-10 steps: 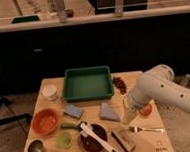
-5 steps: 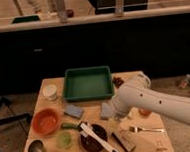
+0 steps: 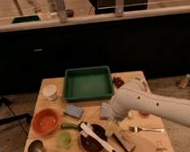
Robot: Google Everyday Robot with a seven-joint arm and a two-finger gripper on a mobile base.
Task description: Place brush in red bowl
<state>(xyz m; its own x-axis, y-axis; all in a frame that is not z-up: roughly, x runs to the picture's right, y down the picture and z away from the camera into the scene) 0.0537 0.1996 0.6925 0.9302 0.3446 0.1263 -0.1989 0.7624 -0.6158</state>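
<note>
The end effector point(image 3: 114, 114) is seen at the tip of the white arm point(image 3: 159, 106), which reaches in from the right, low over the middle of the desk point(image 3: 159, 144). It is just right of a grey-blue folded piece point(image 3: 106, 111) & may be touching it; contact can't be confirmed. Open or closed can't be told, since the arm's bulk covers it. Nothing is seen to be held.

Edges & room:
- The red bowl point(image 3: 45, 121) is set near the desk's left edge, w/ nothing seen in it.
- A green tray point(image 3: 88, 83) is placed at the back centre, w/ a white cup point(image 3: 49, 92) to its left.
- Btwn red bowl & arm, a blue-grey sponge point(image 3: 73, 111), a green-handled item point(image 3: 70, 126) & a small green cup point(image 3: 64, 139) are found.
- A metal cup point(image 3: 35, 148) is set at the front left corner.
- Bare wood is seen at the front right, beyond a fork point(image 3: 146, 130) & a dark block point(image 3: 125, 142).

The brush point(image 3: 100, 139) is laid across the rim of a dark brown bowl point(image 3: 92, 139), front centre, apart from the red bowl. Its long axis is run diagonally: one end is pointed up-left toward the green-handled item, the other down-right, close to the desk's front edge.
</note>
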